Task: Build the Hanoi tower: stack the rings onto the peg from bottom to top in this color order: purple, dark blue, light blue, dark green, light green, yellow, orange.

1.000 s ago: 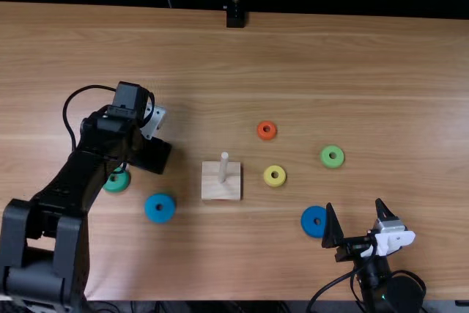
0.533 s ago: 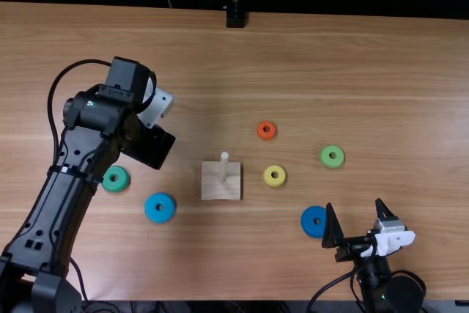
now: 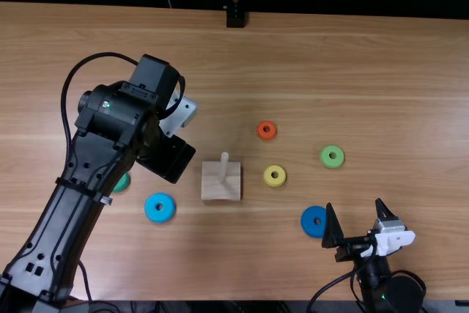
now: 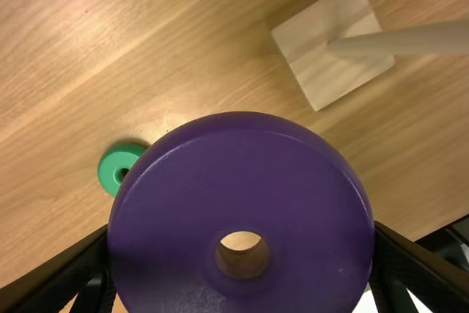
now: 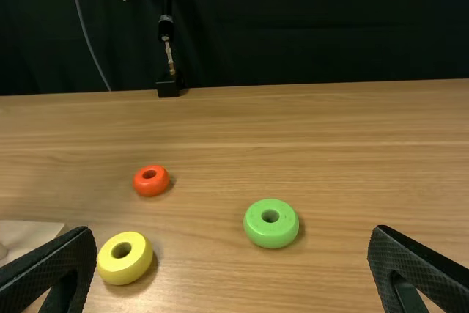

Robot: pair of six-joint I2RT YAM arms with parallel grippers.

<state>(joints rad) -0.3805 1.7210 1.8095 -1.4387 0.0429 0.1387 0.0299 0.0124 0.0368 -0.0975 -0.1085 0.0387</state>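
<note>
Top view, left tool: your left tool [image 3: 168, 159] is over the surface [image 3: 330, 56], near the wooden base [image 3: 209, 189], off to its left and a little toward the far edge.
Top view, peg: the peg [image 3: 224, 160] stands upright on that base.
Top view, left-hand rings: the light blue ring [image 3: 151, 209] lies just beside the base; the dark green ring [image 3: 122, 182] is farther left, partly hidden by your left arm.
Top view, right-hand rings: the yellow ring [image 3: 268, 179] lies near the base, the orange ring [image 3: 261, 133] farther back, the light green ring [image 3: 325, 157] farther right.
Top view, right tool: your right tool [image 3: 354, 204] sits open toward the near edge, one finger just beside the dark blue ring [image 3: 308, 223]; you can't tell whether they touch.
Left wrist view, hold: you have the purple ring [image 4: 293, 181] clamped between both fingers, raised above the surface, its flat face to the camera. Beyond it you see the dark green ring, the peg and base, and part of the yellow ring.
Right wrist view, fingers: yours stand wide apart; orange, yellow and light green rings lie on the surface beyond.
</note>
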